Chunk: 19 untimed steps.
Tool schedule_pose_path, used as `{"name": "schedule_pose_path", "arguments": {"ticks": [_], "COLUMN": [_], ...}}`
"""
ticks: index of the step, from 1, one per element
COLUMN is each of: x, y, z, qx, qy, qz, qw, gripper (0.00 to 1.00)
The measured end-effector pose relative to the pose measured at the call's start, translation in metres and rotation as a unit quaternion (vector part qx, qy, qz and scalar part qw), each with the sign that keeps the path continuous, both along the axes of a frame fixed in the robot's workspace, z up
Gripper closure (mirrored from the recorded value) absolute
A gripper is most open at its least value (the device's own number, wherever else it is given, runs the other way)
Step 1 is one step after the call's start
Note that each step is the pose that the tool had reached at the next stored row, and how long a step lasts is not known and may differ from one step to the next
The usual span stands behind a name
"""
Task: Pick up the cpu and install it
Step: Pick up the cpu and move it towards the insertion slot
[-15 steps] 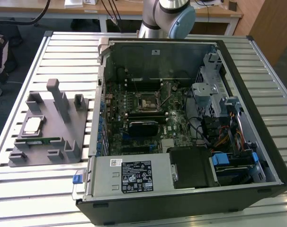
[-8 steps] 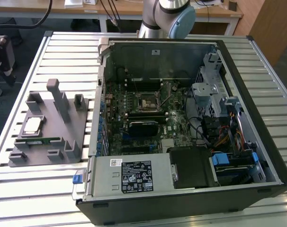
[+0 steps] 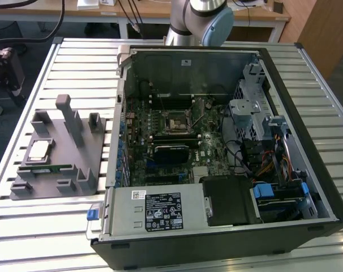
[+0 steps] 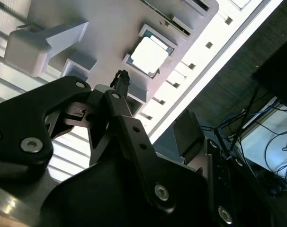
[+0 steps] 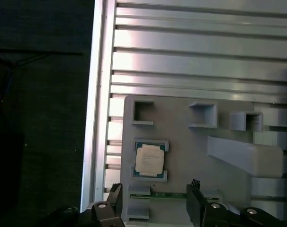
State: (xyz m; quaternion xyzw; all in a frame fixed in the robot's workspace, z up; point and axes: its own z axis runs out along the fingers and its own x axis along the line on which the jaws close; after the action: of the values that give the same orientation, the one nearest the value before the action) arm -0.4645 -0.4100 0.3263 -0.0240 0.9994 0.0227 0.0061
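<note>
The cpu (image 3: pixel 38 150) is a small square chip with a silver top, lying flat in a pocket of the grey holder plate (image 3: pixel 69 148) at the exterior view's left, beside the computer case. Both wrist views look down on the cpu (image 5: pixel 149 160) (image 4: pixel 149 55) from well above. My gripper (image 5: pixel 155 190) is open, with its two dark fingertips (image 5: pixel 194 187) apart and nothing held between them. It hangs above the holder, a little off to one side of the chip. The black-framed socket (image 3: pixel 177 120) sits in the middle of the motherboard.
A green memory stick (image 3: pixel 44 168) lies in the holder next to the cpu. Grey posts (image 3: pixel 68 116) rise from the holder plate. The open case (image 3: pixel 217 141) holds cables, a drive bay and a power supply. The arm (image 3: pixel 200 17) stands behind the case.
</note>
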Motion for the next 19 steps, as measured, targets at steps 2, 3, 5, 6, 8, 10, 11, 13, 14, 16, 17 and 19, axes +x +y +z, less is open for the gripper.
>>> {"name": "schedule_pose_path", "arguments": {"ticks": [2,3,5,6,8,10,11,13,14,16,17,19], "x": [0.000,0.000,0.000,0.000,0.000,0.000,0.000,0.000,0.000,0.000,0.000,0.000], "y": [-0.0005,-0.0006,-0.0007,-0.0007,-0.0007,-0.0008,-0.0008,-0.0009,-0.0009,-0.0008,-0.0009,-0.0009], "z": [-0.0033,-0.0049,-0.0073,-0.0086,-0.0111,-0.0135,-0.0145,-0.0160,-0.0167,-0.0185,-0.0194,-0.0208], "qx": [0.0001,0.0006,0.0014,0.0016,0.0017,0.0019,0.0020,0.0026,0.0031,0.0037,0.0037,0.0038], "qy": [0.0000,0.0000,0.0000,0.0000,0.0000,0.0000,-0.0001,0.0000,0.0000,0.0000,0.0000,-0.0001], "qz": [0.005,0.005,0.006,0.006,0.006,0.006,0.006,0.006,0.006,0.006,0.006,0.006], "qw": [1.0000,1.0000,1.0000,1.0000,1.0000,1.0000,1.0000,1.0000,1.0000,1.0000,1.0000,1.0000], "gripper": [0.35,0.35,0.35,0.35,0.35,0.35,0.35,0.35,0.35,0.35,0.35,0.35]}}
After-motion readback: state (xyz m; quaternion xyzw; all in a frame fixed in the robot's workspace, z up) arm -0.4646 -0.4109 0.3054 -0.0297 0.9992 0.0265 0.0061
